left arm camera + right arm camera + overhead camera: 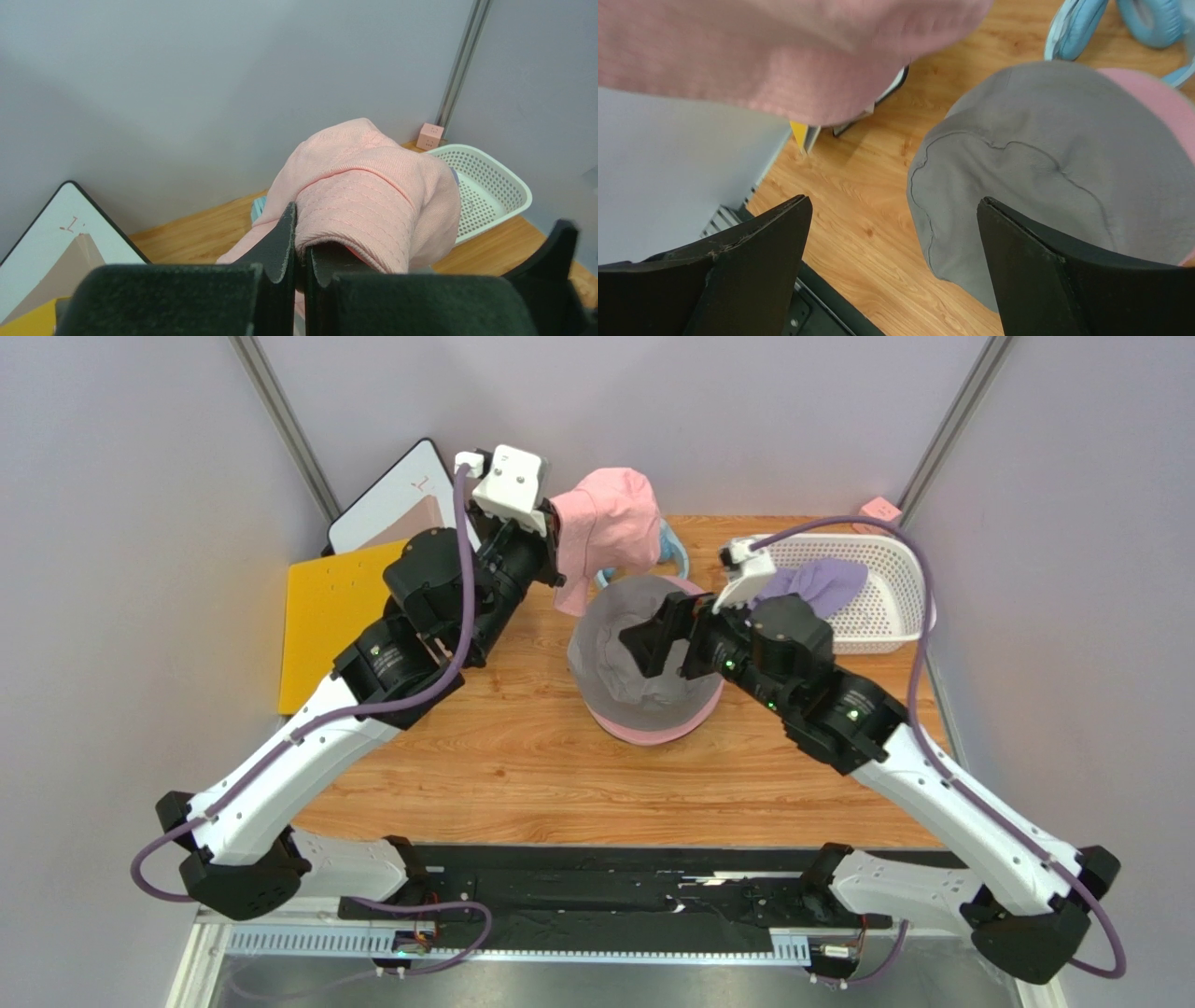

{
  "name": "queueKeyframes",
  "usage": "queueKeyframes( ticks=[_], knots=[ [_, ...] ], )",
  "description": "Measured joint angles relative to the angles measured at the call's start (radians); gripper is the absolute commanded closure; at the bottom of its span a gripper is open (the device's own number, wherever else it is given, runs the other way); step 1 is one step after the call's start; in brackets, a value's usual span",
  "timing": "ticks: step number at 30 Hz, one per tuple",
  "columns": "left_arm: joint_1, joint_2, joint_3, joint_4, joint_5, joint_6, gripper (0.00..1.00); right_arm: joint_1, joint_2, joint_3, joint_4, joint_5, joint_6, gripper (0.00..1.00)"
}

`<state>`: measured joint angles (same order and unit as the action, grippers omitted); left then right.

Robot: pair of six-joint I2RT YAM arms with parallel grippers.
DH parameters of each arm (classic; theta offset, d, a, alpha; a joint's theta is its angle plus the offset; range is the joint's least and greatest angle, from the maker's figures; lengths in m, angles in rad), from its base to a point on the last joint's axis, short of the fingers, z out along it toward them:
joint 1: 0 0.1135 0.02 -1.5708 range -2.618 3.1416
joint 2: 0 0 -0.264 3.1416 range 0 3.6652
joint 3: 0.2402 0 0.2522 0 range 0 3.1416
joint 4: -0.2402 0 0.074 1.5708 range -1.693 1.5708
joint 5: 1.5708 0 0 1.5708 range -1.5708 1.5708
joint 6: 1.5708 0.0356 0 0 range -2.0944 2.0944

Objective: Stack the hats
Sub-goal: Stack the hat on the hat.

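A pink hat (613, 518) hangs in the air at the back of the table, my left gripper (557, 528) shut on its brim. In the left wrist view the fingers (286, 234) pinch the stitched brim of that pink hat (372, 189). A grey hat (629, 672) lies crown up on another pink hat (659, 732) at the table's middle. My right gripper (659, 647) hovers high over the grey hat (1046, 175), open (892, 204) and holding nothing. A lavender hat (824, 584) lies in the white basket (898, 602).
A light blue padded ring (676, 555) lies behind the stack, also in the right wrist view (1116, 21). At the left edge lie a yellow board (326, 609) and a framed picture (397, 497). A small pink cube (880, 508) sits behind the basket.
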<state>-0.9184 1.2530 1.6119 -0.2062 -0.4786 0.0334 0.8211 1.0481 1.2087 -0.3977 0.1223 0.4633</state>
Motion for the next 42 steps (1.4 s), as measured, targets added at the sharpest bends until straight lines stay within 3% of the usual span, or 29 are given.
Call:
queueKeyframes(
  ticks=[4,9,17,26,31,36,37,39,42],
  knots=[
    [0.0,0.063,0.124,-0.089,-0.014,0.0,1.0,0.071,0.056,-0.006,0.015,0.013,-0.046,0.06],
    [0.0,0.145,0.233,-0.205,-0.05,-0.001,1.0,0.216,0.057,-0.006,0.097,0.154,-0.109,0.06],
    [0.001,0.172,0.259,-0.34,-0.052,-0.013,1.0,0.332,0.141,-0.002,0.265,0.416,-0.218,0.09],
    [0.002,0.166,0.283,-0.362,-0.038,-0.035,1.0,0.394,0.309,0.088,0.38,0.637,-0.275,0.15],
    [0.002,0.159,0.283,-0.381,-0.024,-0.043,1.0,0.395,0.363,0.133,0.455,0.781,-0.33,0.43],
    [0.003,0.114,0.254,-0.386,-0.021,-0.047,1.0,0.372,0.377,0.143,0.478,0.848,-0.368,0.45],
    [0.003,0.098,0.243,-0.387,-0.023,-0.047,1.0,0.364,0.375,0.143,0.478,0.853,-0.373,0.5],
    [0.003,0.073,0.23,-0.386,-0.028,-0.046,1.0,0.348,0.364,0.133,0.478,0.851,-0.38,0.73],
    [0.003,0.046,0.224,-0.38,-0.021,-0.035,1.0,0.312,0.334,0.114,0.467,0.812,-0.382,1.0]
  ],
)
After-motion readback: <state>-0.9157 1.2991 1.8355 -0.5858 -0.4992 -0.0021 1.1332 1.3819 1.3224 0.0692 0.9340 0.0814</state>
